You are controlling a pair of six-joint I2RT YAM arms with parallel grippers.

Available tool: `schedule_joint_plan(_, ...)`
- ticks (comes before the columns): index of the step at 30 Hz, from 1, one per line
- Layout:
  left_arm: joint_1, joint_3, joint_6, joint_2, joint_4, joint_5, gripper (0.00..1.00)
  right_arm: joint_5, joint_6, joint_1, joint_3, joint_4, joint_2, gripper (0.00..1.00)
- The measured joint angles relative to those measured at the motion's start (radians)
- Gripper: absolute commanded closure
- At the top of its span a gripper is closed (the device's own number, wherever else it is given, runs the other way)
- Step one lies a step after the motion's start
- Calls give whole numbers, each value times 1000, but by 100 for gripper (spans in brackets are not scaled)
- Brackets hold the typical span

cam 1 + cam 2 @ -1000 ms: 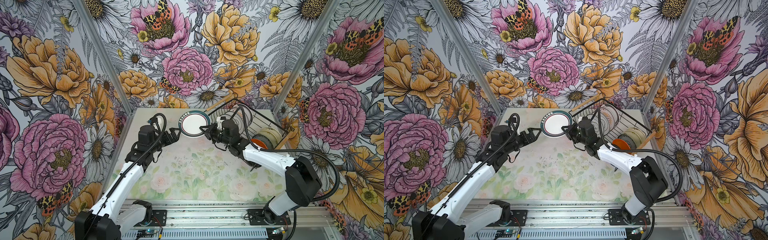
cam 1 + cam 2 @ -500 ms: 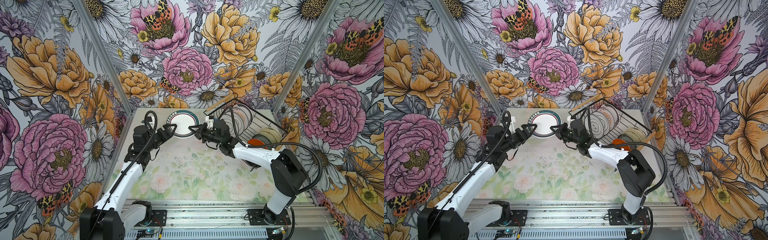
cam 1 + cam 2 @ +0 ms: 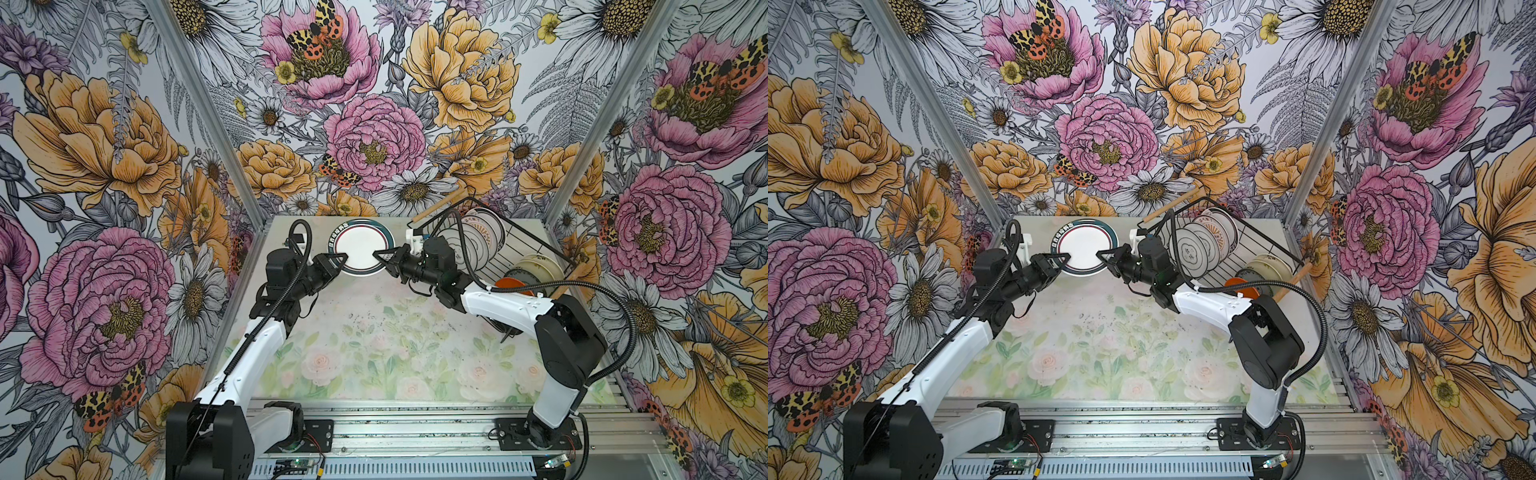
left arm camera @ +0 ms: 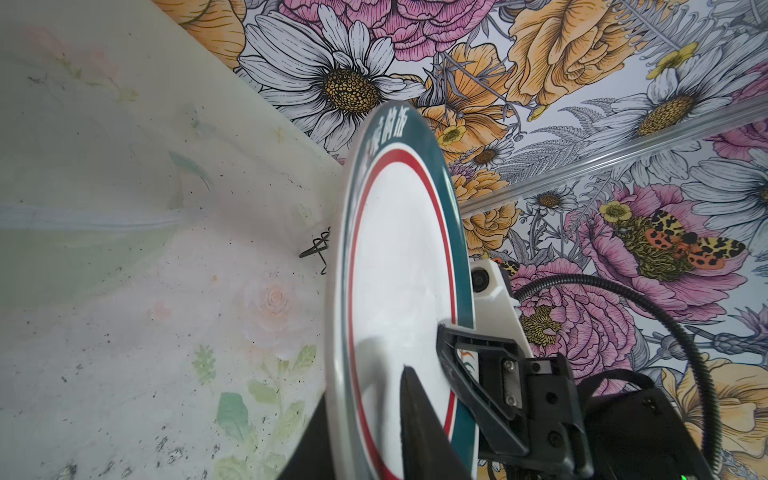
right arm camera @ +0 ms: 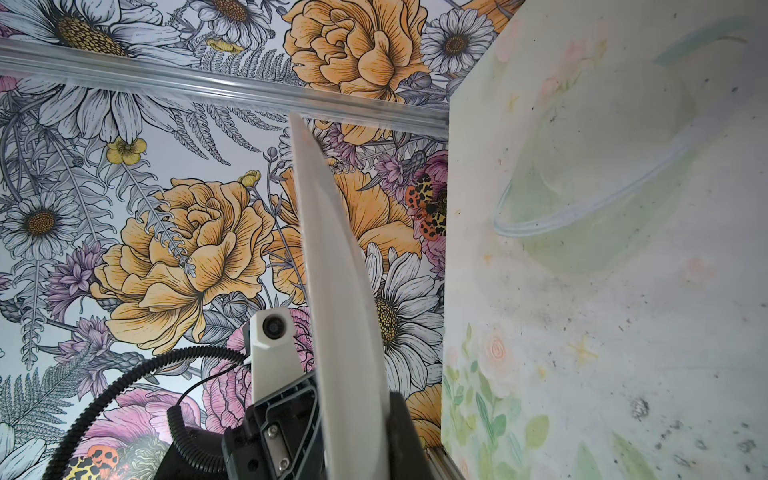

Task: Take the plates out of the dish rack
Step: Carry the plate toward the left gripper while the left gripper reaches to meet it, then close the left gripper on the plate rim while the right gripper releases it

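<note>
Entry: plate handover above the tabletop, both claws at the plate.

Both top views: round white plate with teal rim and red ring (image 3: 360,249), face toward the camera, carried above floral-printed tabletop (image 3: 374,332), just left of black wire dish rack with wooden rod handles (image 3: 519,245), where other plates (image 3: 478,241) stand on edge. Left claw (image 3: 338,259) closing on one rim, right claw (image 3: 382,266) clamped on the opposite rim. Forearms stretched far forward, wrists turned inward. Left wrist view: plate (image 4: 399,270) nearly edge-on between own fingers, right claw (image 4: 446,328) pinching the right-hand rim. Right wrist view: plate (image 5: 332,270) thin edge between own fingers, left claw (image 5: 291,411) beyond. Judged step: transfer leftward. Best done by confirming left grip before parting right claw, then withdrawing straight, no twisting.
</note>
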Motion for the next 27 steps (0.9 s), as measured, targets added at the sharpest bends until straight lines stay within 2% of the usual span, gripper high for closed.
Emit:
schedule_joint_plan(3, 11, 3, -61, 9, 2, 15, 97, -4, -31, 0, 2, 4, 2, 86)
schedule_joint_plan(4, 15, 5, -68, 9, 2, 21, 99, -5, -33, 0, 3, 7, 5, 77)
schedule_joint_plan(8, 25, 5, -53, 10, 10, 36, 100, -21, -43, 2, 13, -10, 11, 51)
schedule_joint_plan(13, 88, 9, -42, 11, 2, 82, 100, -67, -132, -15, 88, -96, 11, 34)
schedule_joint_plan(15, 130, 18, -34, 11, -18, 93, 100, -95, -192, -45, 121, -146, 9, 23)
schedule_joint_plan(17, 177, 28, -26, 11, -47, 97, 100, -116, -286, -90, 164, -229, 2, 21)
schedule_joint_plan(20, 237, 39, -11, 11, -88, 96, 100, -103, -495, -162, 242, -409, -23, 18)
schedule_joint_plan(25, 313, 39, -3, 19, -121, 81, 100, 88, -840, -243, 264, -652, -175, 11)
schedule_joint_plan(27, 330, 40, 5, 42, -121, 63, 100, 176, -926, -257, 258, -694, -237, 10)
